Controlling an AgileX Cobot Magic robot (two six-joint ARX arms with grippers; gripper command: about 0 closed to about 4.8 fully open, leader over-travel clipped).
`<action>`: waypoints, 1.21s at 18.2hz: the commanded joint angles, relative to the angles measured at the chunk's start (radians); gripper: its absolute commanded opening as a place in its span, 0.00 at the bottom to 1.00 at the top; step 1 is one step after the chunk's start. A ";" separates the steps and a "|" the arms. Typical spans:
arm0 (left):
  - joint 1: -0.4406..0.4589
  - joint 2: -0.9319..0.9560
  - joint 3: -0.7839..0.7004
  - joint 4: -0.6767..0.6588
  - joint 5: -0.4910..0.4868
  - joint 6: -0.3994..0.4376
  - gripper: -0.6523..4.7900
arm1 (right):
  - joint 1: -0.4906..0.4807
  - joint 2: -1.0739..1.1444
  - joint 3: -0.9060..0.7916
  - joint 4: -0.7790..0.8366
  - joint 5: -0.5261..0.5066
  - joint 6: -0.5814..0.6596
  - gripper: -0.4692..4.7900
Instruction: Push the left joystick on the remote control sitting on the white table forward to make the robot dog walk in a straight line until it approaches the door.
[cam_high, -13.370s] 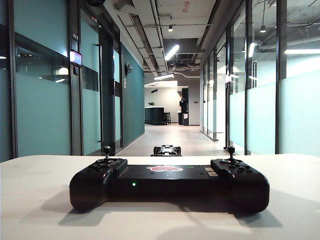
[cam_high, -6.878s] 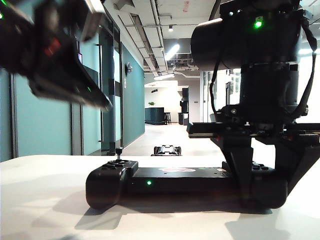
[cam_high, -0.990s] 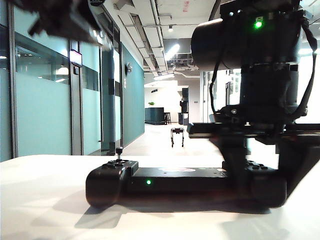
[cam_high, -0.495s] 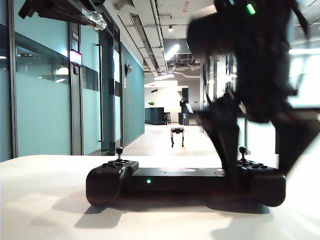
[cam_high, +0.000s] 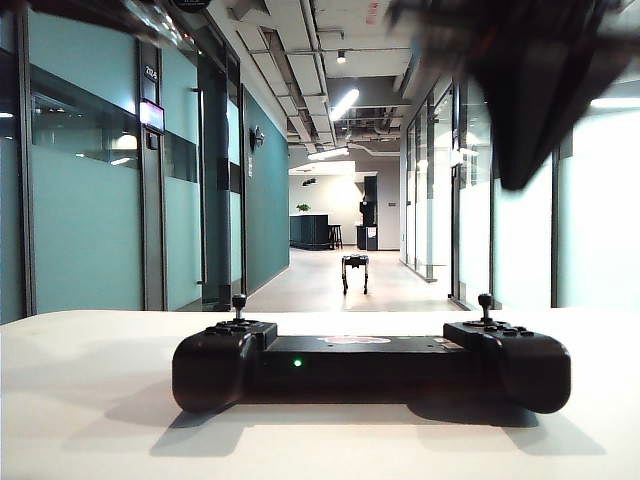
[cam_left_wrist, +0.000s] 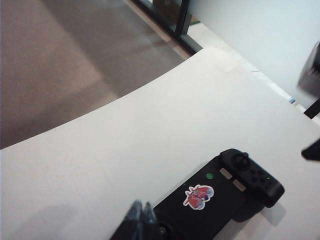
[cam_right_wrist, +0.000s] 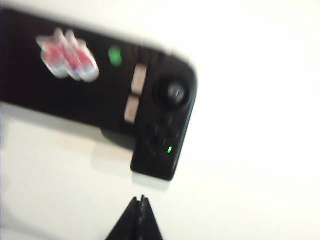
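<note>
The white table (cam_high: 80, 400) bears 1 thing: the remote control (cam_high: 370, 365), lying flat.

The remote control (cam_high: 370, 365) lies flat on the white table (cam_high: 90, 400), wide and black with bulging handle ends, a small green light lit on its near face and a red-white logo on top; the left joystick (cam_high: 239, 305) stands upright from its left end, thin with a rounded knob; the robot dog (cam_high: 354, 272) stands on thin legs far down the corridor floor.
</note>
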 joint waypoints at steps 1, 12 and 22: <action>-0.001 -0.053 -0.034 0.011 -0.009 -0.006 0.11 | 0.006 -0.097 0.002 0.063 0.097 -0.075 0.08; -0.001 -0.378 -0.396 0.212 -0.087 -0.009 0.11 | 0.005 -0.520 -0.308 0.401 0.290 -0.289 0.08; -0.001 -0.518 -0.642 0.413 -0.134 -0.011 0.11 | 0.006 -0.705 -0.634 0.758 0.097 -0.397 0.08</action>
